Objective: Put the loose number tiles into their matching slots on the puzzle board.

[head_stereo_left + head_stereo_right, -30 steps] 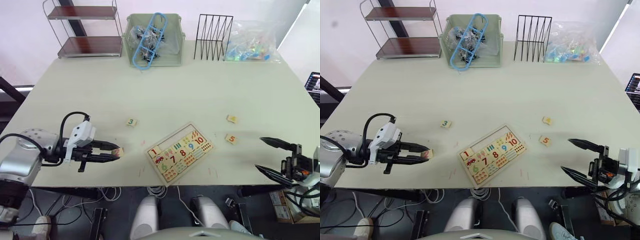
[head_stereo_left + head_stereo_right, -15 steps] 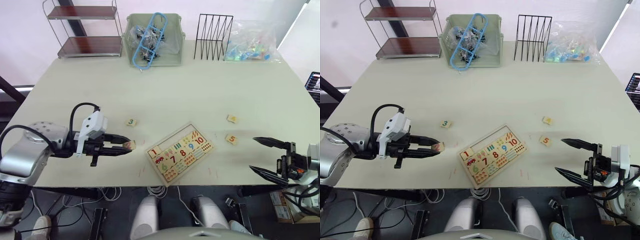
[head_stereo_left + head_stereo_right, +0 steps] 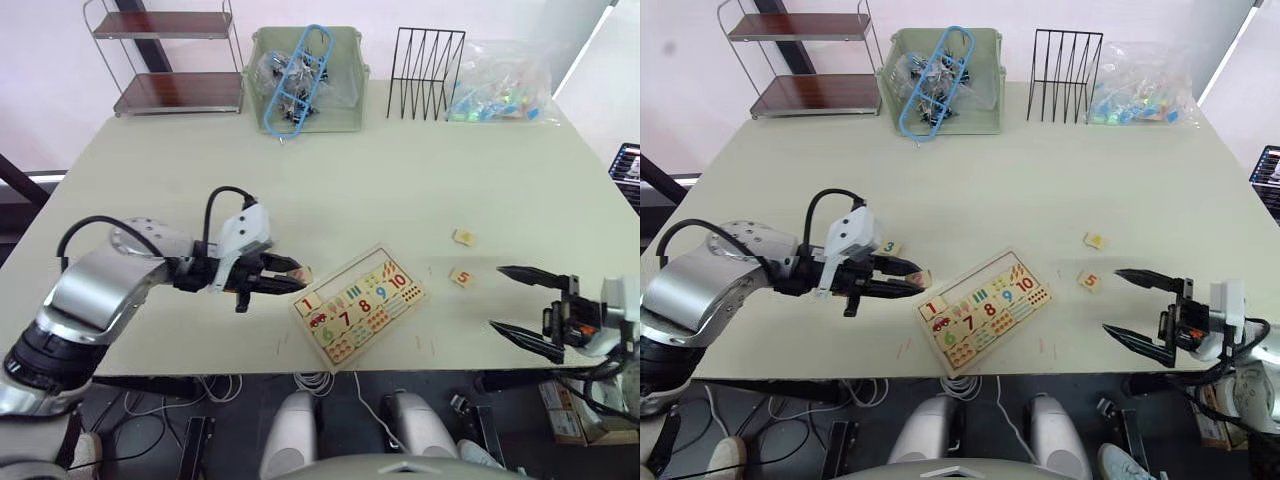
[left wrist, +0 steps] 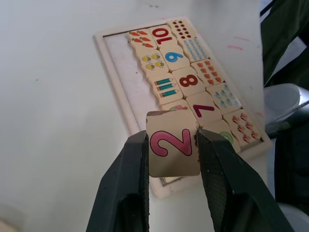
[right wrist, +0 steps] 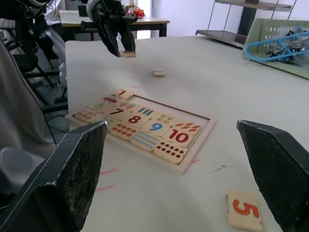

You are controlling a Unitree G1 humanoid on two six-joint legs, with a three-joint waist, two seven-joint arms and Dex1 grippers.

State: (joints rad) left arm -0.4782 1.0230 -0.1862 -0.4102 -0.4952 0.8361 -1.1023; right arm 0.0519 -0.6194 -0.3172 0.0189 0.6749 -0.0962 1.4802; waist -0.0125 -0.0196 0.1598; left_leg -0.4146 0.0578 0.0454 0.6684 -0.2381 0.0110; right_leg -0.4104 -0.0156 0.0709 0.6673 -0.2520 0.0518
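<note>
Right gripper (image 3: 522, 302), black two-finger, hangs off the near right corner of the pale green-grey desk (image 3: 400, 180), fingers spread wide, nothing in them. Left gripper (image 3: 288, 277) is clamped on a small square light-wood tile printed with a pink 2 (image 4: 173, 148), held in the air just short of the near-left end of the flat light-wood puzzle board with raised rim (image 3: 362, 304), which sits skewed near the desk's near edge, roughly mid-width. The 1 tile (image 3: 310, 301) is already seated at that end; the bare-wood slot row (image 4: 123, 76) runs on from it along the board's far long edge. Risks: the board is rotated to the desk, so if the wrist doesn't match that yaw the tile lands cocked on the rim or on the 1 tile. Grip is on two side edges only, so pressing down could pivot or pop the tile. Any sideways shove likely slides the unanchored board and may jostle the seated number pieces. Loose orange 5 tile (image 3: 461, 277) lies near the board's right end, towards the desk's right edge, with a yellow-printed tile (image 3: 463, 237) just beyond it, digit unreadable. Green 3 tile (image 3: 889, 247) sits right by the left wrist housing; a swing back could knock it. Beyond, along the far edge: wire shelf (image 3: 170, 60), green bin (image 3: 352, 90) of clips, black wire rack (image 3: 425, 60), clear bag (image 3: 500, 85).
</note>
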